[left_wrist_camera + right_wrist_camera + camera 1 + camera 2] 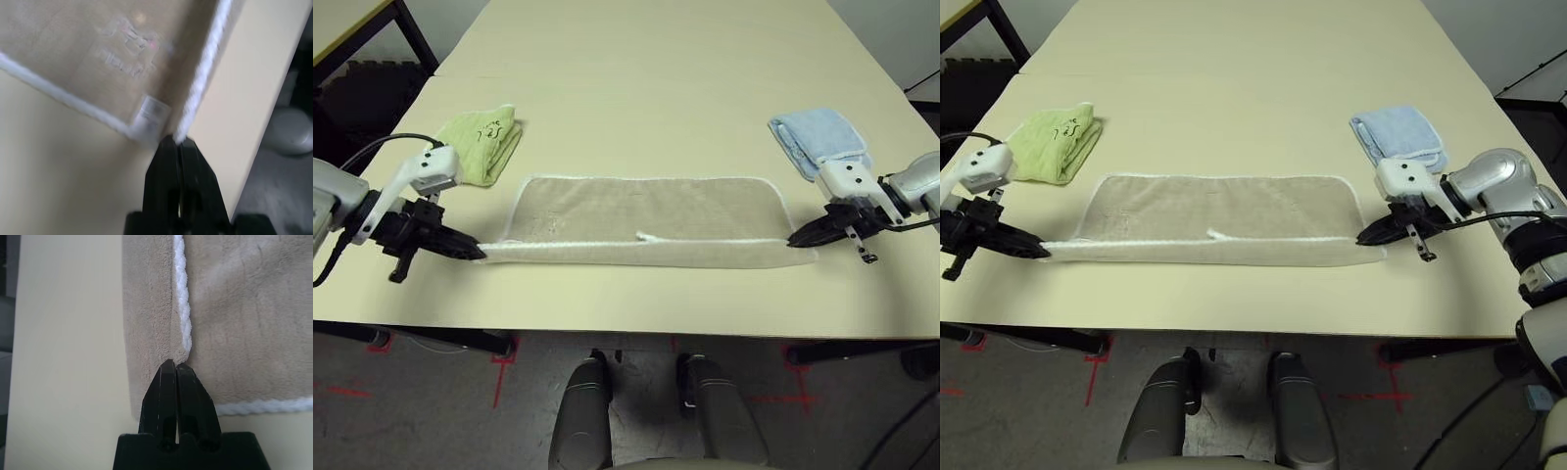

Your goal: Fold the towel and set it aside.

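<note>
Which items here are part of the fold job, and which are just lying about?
In the job:
- beige towel
- left gripper, shut on its near left corner
- right gripper, shut on its near right corner

Lying about:
- green folded towel
- light blue folded towel

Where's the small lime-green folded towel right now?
In the head views, the lime-green folded towel lies on the table's left side, just beyond the beige towel's left end, above the left gripper.

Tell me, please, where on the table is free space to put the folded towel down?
The widest bare patch is the far table, beyond the towel and between the green towel and the blue towel. A narrow bare strip runs along the near edge. Both ends of the towel are crowded: the left gripper and right gripper pinch its corners there.
</note>
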You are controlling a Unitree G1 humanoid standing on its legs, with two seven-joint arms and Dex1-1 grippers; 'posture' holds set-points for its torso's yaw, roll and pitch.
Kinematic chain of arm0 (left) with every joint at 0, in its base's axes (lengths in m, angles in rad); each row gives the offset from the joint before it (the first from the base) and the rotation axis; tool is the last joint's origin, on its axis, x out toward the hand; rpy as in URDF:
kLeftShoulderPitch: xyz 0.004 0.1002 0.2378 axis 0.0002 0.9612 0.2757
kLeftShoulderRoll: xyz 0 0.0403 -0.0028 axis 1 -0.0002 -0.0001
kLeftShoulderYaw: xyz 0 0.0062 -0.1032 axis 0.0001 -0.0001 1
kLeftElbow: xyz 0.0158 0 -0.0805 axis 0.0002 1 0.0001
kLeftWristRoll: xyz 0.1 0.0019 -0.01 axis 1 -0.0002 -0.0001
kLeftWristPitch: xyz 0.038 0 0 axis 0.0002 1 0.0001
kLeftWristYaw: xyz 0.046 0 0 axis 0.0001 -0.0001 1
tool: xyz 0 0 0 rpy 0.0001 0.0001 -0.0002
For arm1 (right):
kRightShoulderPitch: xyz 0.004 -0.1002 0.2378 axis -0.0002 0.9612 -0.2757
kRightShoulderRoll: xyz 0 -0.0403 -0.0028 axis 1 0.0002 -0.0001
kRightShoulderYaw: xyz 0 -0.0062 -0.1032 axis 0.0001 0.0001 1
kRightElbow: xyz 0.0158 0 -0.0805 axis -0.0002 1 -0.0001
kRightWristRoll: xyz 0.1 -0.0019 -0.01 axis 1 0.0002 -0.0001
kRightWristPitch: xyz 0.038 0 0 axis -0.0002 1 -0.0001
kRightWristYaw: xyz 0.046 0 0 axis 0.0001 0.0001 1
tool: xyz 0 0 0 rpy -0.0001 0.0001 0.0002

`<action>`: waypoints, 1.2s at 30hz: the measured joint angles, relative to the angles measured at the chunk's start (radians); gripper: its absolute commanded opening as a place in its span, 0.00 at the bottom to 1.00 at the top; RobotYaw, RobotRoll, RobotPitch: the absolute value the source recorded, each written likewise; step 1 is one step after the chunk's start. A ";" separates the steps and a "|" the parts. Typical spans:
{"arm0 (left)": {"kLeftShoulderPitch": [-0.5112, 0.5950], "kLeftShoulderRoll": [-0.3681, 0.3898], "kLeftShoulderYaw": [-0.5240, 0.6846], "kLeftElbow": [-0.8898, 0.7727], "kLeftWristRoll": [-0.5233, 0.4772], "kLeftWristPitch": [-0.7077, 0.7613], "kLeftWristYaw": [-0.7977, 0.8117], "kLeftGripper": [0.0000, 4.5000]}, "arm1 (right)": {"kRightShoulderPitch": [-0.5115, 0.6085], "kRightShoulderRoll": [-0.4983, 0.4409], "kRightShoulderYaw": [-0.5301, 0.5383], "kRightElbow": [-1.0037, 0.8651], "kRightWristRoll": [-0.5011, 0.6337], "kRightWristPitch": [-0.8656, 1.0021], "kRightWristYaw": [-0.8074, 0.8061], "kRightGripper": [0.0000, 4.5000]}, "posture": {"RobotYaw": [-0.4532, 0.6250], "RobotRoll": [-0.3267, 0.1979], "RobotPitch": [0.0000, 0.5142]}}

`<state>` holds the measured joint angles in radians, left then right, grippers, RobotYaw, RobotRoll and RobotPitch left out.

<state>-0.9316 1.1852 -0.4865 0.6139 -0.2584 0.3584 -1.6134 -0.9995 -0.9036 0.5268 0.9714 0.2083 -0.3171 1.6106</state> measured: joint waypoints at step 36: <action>-0.291 -0.359 0.196 0.593 0.386 -0.407 0.387 0.01 | -0.102 0.160 -0.232 0.203 -0.356 0.007 -0.430 0.00 | 0.42 0.62 0.38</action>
<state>-1.2225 0.8260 -0.2906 1.2069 0.1281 -0.0485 -1.2265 -1.1013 -0.7440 0.2944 1.1743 -0.1477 -0.3101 1.1801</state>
